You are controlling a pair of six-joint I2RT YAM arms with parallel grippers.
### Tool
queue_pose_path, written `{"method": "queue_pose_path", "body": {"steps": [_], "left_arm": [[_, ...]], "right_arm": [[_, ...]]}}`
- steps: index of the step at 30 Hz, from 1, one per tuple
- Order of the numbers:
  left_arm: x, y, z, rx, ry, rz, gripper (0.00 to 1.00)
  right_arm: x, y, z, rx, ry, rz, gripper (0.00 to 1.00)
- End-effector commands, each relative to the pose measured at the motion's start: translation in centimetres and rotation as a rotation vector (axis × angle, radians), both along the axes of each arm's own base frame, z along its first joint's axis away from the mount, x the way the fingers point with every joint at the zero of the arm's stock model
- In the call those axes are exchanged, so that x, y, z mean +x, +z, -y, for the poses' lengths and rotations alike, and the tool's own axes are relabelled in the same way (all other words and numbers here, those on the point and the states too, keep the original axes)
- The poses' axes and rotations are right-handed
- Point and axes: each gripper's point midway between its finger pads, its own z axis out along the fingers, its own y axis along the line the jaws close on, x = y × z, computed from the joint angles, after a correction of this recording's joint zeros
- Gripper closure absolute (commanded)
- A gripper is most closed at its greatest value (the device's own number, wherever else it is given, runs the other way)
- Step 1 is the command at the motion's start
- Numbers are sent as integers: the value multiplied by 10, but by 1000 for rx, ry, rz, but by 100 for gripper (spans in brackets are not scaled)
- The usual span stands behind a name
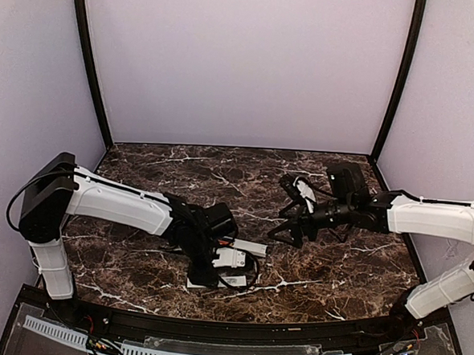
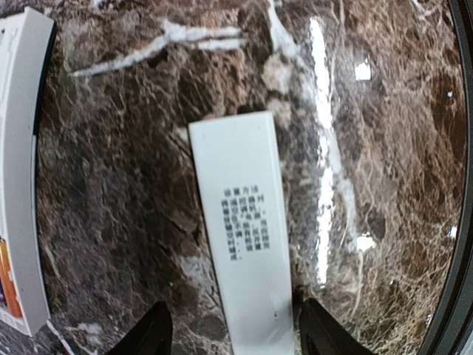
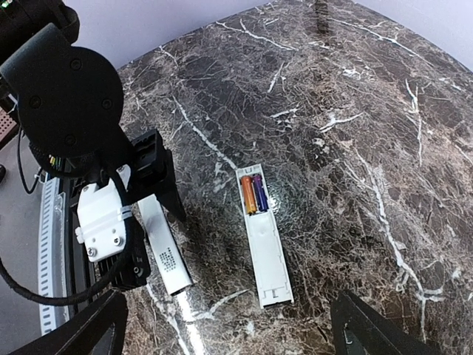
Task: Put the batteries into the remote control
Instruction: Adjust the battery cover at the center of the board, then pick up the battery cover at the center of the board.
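— Remote control (image 3: 267,251) first: where is it lying?

— Flat on the marble table (image 3: 355,111), near the middle, with its recess open at the end farther from my right wrist camera. Both batteries (image 3: 253,194) lie side by side in that recess, orange next to purple. They look seated to me, though I can't read their polarity.

— So which step are you on?

— I judge the loading itself done. What remains is the battery cover (image 2: 240,244), the white strip with printed text lying just beside the remote and roughly parallel to it. My left gripper (image 2: 235,336) sits over one end of it, fingers (image 2: 329,333) on either side and jaws apart. One finger looks about touching the cover's edge and the other stands clear, so nothing is clamped.

— And the left arm (image 1: 122,207)?

— Stretched low across the table from its base, wrist pitched down so the fingers point at the tabletop.

— The right one?

— My right gripper (image 1: 288,233) hovers above the table to the right of the remote, spread wide, holding nothing, aimed toward the work.

— Next move?

— I'd close on the cover's long edges, lift it level and carry it sideways over the recess. Then I'd line it up with the remote's axis and slide it home. It's thin and lies flat on a slick surface, so it may skate rather than come up. The right gripper may have to brace the remote.
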Motion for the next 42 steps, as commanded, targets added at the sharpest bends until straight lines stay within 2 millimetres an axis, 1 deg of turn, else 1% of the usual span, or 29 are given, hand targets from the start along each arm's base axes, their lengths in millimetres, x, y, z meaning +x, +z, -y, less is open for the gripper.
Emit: {"method": "queue_pose_path", "body": {"steps": [1, 5, 9, 12, 14, 17, 20, 25, 28, 35, 42], "left_arm": [[-2, 11, 32, -82, 6, -19, 40], [-4, 3, 45, -68, 10, -27, 41], [-15, -7, 48, -53, 4, -60, 43], [-22, -15, 46, -31, 8, -74, 47], [-24, -20, 42, -15, 25, -84, 52], [-25, -22, 38, -1, 36, -86, 62], [-26, -23, 35, 8, 41, -87, 66], [-25, -20, 35, 1, 40, -76, 70], [-24, -11, 40, -24, 37, -62, 71], [-22, 7, 49, -72, 33, -16, 71], [-20, 18, 55, -120, 35, 10, 72]], "right_arm": [[4, 6, 9, 31, -45, -37, 6], [6, 5, 19, 54, -89, -113, 10], [2, 1, 24, 77, -123, -214, 20], [-11, -6, 22, 102, -103, -326, 29], [-20, -13, 23, 112, -99, -394, 35], [-32, -20, 24, 135, -94, -484, 43], [-42, -28, 24, 131, -92, -557, 49], [-67, -42, 17, 114, -55, -673, 52], [-78, -51, 12, 97, -48, -725, 54], [-88, -72, 5, 114, -57, -867, 59], [-91, -80, -9, 143, -33, -946, 59]]}}
